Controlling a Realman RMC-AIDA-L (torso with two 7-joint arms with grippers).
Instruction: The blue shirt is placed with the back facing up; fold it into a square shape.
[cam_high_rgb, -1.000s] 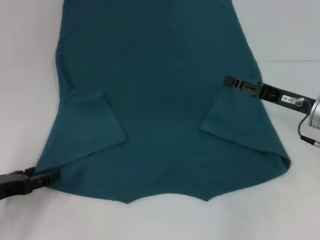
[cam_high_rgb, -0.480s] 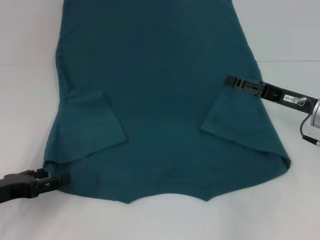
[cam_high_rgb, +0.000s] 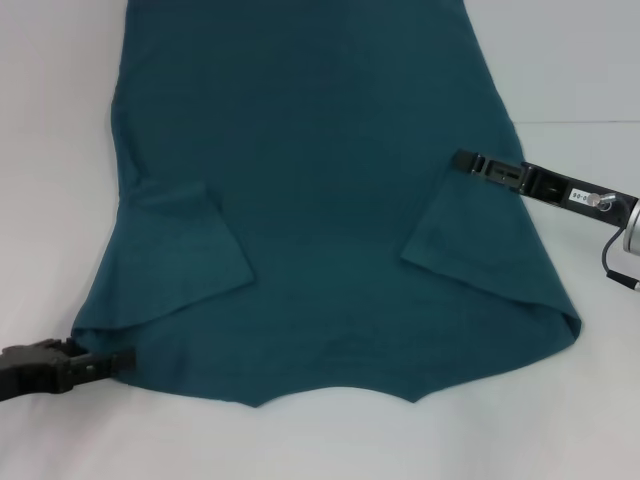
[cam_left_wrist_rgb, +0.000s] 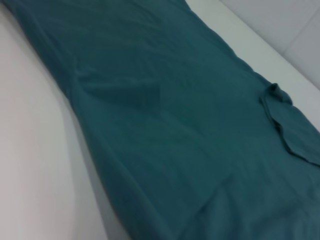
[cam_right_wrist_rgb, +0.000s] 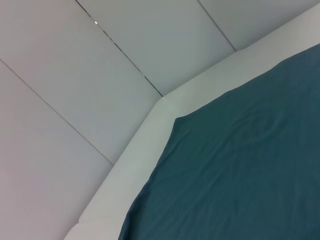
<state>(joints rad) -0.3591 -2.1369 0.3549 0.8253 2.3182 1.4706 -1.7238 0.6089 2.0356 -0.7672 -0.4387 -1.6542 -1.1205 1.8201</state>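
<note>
Open at the blue shirt (cam_high_rgb: 320, 200), the left tool (cam_high_rgb: 125, 360) has slid rightward; right tool (cam_high_rgb: 462, 160) unchanged, also open

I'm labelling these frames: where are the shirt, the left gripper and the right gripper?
shirt (cam_high_rgb: 320, 180): head view, middle of its back.
left gripper (cam_high_rgb: 125, 359): head view, tips at shirt's near-left corner.
right gripper (cam_high_rgb: 462, 160): head view, tips at shirt's right edge.
</note>
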